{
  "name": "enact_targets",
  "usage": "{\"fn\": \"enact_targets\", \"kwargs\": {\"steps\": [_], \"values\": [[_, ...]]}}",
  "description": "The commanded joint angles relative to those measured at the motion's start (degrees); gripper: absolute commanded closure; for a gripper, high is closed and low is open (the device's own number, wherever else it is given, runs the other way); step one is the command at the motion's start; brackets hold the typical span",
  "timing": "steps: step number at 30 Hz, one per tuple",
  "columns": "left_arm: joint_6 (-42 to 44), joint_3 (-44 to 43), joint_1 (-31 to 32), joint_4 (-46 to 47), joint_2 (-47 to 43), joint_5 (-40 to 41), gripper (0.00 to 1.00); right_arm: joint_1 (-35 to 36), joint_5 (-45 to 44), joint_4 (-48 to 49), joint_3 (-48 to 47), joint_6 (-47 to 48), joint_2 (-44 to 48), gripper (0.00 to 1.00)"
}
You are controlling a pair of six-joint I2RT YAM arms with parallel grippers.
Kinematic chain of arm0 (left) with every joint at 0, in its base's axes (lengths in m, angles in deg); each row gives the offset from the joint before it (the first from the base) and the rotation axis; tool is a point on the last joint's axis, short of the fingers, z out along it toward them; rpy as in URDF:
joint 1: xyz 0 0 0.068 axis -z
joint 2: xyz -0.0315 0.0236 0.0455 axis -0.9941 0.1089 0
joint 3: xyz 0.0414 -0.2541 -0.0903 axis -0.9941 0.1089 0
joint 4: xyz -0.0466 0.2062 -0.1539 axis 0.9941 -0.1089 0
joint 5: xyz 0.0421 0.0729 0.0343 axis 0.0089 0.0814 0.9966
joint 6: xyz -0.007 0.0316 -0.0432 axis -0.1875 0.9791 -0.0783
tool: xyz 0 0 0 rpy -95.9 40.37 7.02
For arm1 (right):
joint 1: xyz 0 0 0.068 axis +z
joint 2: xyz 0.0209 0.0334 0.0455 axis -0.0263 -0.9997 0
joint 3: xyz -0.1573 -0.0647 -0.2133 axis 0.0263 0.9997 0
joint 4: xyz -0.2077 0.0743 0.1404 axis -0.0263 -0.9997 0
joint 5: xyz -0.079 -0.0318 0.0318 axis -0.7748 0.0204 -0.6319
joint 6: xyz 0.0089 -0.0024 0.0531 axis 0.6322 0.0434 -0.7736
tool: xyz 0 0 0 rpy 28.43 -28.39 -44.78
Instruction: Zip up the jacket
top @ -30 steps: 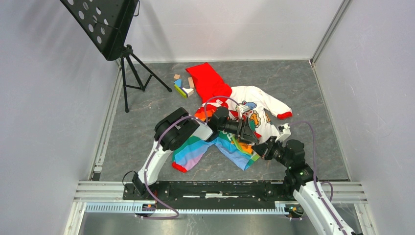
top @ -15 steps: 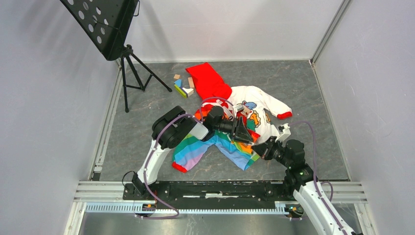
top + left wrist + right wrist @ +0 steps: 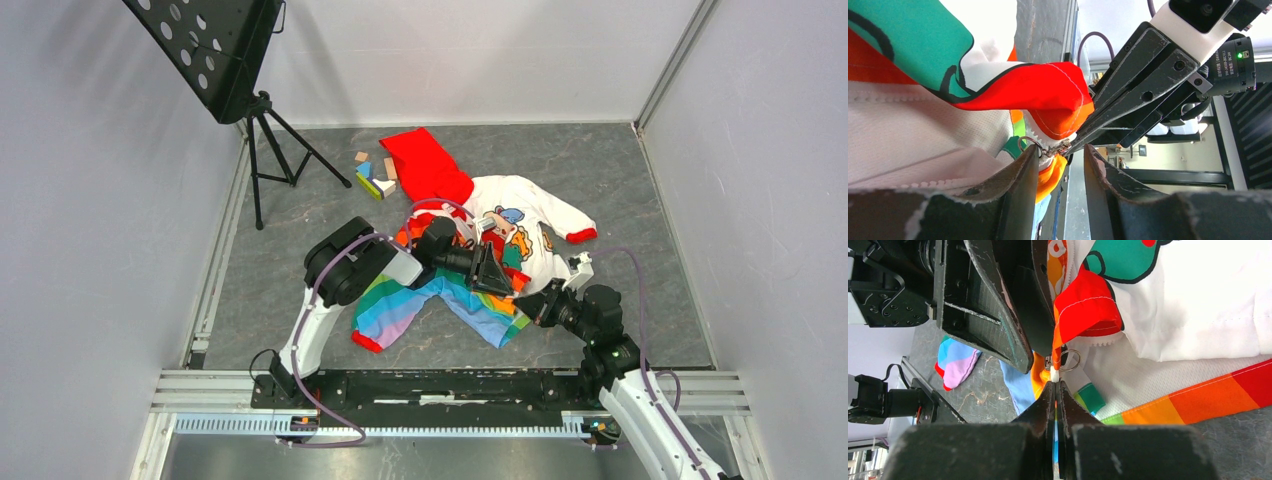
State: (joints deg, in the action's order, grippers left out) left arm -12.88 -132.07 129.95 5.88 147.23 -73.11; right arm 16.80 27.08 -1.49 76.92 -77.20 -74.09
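The jacket [image 3: 530, 215] lies spread on the table, red hood [image 3: 425, 165] at the back and rainbow stripes toward the front. My right gripper [image 3: 1054, 383] is shut on the white bottom end of the zipper, just below the metal pull ring [image 3: 1071, 360]. My left gripper [image 3: 1060, 150] stands open at the same spot. The pull ring [image 3: 1029, 144] rests at the tip of its left finger, and the small chain crosses the mouth of the jaws. A red and orange fold of cloth [image 3: 1048, 95] hangs over the zipper. In the top view the two grippers meet at the jacket's lower hem [image 3: 510, 290].
Several coloured wooden blocks [image 3: 372, 175] lie left of the hood. A black music stand [image 3: 225, 60] on a tripod stands at the back left. Walls close in both sides, and the metal rail [image 3: 450, 385] runs along the front.
The left gripper's jaws have narrowed, and it has shifted slightly left along the hem. The right gripper has kept its pinch and has not moved.
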Motion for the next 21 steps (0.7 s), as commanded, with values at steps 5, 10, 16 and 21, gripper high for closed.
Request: {"fn": "enact_targets", "kwargs": {"steps": [5, 10, 16, 21], "values": [[2.9, 0.9, 0.5, 1.1, -2.8, -1.8, 0.65, 0.0, 0.0, -0.2, 10.7, -0.7, -0.2, 1.00], [3.7, 0.9, 0.5, -0.1, -3.1, -1.3, 0.73, 0.0, 0.1, -0.3, 10.9, -0.7, -0.1, 1.00], [5.2, 0.4, 0.4, -2.6, -4.0, 0.2, 0.81, 0.0, 0.1, -0.4, 10.8, -0.3, -0.2, 1.00], [11.6, -0.1, 0.3, -11.0, -6.4, 3.2, 0.93, 0.0, 0.0, -0.7, 10.3, 0.4, -0.7, 1.00]]}}
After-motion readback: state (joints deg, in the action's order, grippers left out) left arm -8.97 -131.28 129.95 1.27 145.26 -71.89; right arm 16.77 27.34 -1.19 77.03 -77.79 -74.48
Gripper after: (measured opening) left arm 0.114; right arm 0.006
